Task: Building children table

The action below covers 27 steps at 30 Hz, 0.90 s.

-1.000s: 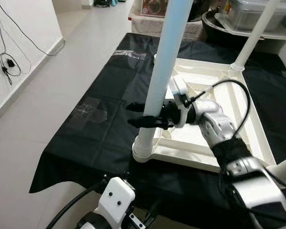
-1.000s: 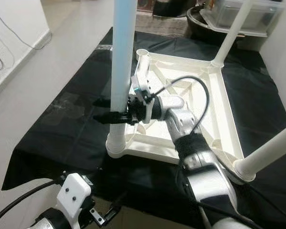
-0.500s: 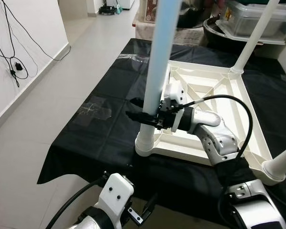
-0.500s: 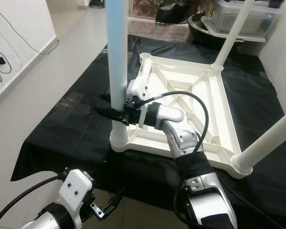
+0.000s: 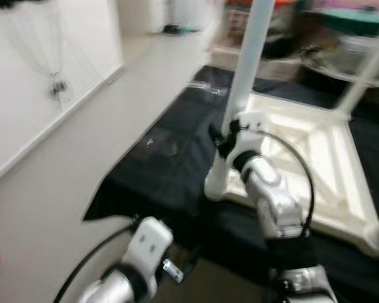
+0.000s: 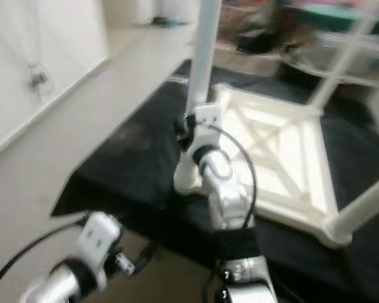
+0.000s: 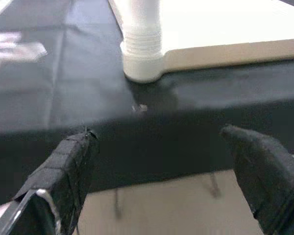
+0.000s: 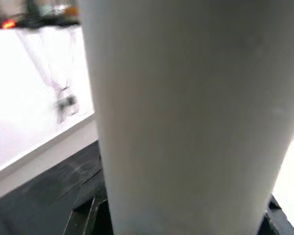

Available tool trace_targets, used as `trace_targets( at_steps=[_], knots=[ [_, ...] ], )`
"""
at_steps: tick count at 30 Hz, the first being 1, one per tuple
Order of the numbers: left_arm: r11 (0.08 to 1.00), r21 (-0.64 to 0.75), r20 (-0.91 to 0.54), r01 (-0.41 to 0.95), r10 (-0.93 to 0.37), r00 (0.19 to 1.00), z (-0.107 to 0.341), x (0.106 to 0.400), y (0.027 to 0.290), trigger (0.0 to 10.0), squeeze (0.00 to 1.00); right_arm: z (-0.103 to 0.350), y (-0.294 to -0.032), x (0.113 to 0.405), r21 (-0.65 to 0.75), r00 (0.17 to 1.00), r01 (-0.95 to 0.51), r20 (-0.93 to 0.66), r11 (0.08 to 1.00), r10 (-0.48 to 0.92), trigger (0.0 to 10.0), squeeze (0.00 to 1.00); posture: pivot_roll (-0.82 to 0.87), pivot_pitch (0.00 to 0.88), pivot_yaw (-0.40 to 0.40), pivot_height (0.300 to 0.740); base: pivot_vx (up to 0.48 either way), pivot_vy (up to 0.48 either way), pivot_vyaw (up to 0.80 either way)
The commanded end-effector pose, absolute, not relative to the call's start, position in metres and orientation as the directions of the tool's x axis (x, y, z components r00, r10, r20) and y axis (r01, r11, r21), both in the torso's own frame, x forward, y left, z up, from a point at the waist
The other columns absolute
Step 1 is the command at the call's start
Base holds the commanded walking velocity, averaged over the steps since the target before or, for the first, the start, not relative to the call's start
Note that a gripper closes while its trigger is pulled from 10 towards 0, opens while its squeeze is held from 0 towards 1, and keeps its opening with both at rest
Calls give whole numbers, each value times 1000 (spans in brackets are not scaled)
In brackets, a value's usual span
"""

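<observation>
Three white legs (image 5: 245,76) upright at corners of one upturned white tabletop (image 5: 303,142) on black cloth (image 5: 158,158). Right claw (image 5: 220,140) pinching near-corner leg. Left claw (image 7: 161,161) spread, idle. No readable writing.

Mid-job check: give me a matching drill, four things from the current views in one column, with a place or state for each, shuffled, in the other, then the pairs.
1. right gripper
2. left gripper
3. table frame
4. black cloth

A. spread over the work table
B. lying upside down on the cloth
C. closed around the near upright leg
D. open, low by the cloth's near edge

Pairs: 1-C, 2-D, 3-B, 4-A
</observation>
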<state>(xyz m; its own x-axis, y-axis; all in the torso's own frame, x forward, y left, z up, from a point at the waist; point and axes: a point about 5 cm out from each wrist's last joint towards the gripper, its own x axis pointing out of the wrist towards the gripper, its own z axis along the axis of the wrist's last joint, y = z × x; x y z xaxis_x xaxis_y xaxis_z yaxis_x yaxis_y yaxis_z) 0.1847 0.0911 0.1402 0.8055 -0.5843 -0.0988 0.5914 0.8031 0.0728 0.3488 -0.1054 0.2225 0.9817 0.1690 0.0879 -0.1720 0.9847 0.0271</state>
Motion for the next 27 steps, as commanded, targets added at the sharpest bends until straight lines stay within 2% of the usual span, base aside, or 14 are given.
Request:
trace_targets(
  at_steps=[1, 5, 9, 13, 20, 27],
  knots=[
    [796, 77, -100, 601, -593, 799, 139, 186, 91, 10000, 0, 184, -112, 344, 54, 996, -59, -71, 997, 63, 10000, 0, 200, 119, -88, 740, 0, 0, 0],
    [796, 77, -98, 601, -594, 799, 138, 187, 91, 10000, 0, 188, -109, 340, 63, 999, 0, -50, 998, 3, 10000, 0, 201, 116, -88, 740, 0, 0, 0],
    [794, 80, -97, 603, -596, 797, 136, 189, 91, 10000, 0, 192, -101, 334, 67, 992, 129, -17, 989, -129, 10000, 0, 206, 107, -88, 740, 0, 0, 0],
    [794, 79, -96, 603, -596, 797, 136, 188, 91, 10000, 0, 195, -97, 333, 83, 985, 170, -8, 982, -170, 10000, 0, 206, 100, -87, 740, 0, 0, 0],
    [790, 76, -96, 608, -601, 793, 135, 188, 90, 10000, 0, 198, -94, 330, 104, 939, 341, -5, 934, -343, 10000, 0, 213, 95, -87, 740, 0, 0, 0],
    [790, 74, -99, 609, -602, 793, 133, 188, 91, 10000, 0, 199, -88, 326, 119, 882, 470, -99, 874, -461, 10000, 0, 216, 86, -84, 740, 0, 0, 0]
  ],
)
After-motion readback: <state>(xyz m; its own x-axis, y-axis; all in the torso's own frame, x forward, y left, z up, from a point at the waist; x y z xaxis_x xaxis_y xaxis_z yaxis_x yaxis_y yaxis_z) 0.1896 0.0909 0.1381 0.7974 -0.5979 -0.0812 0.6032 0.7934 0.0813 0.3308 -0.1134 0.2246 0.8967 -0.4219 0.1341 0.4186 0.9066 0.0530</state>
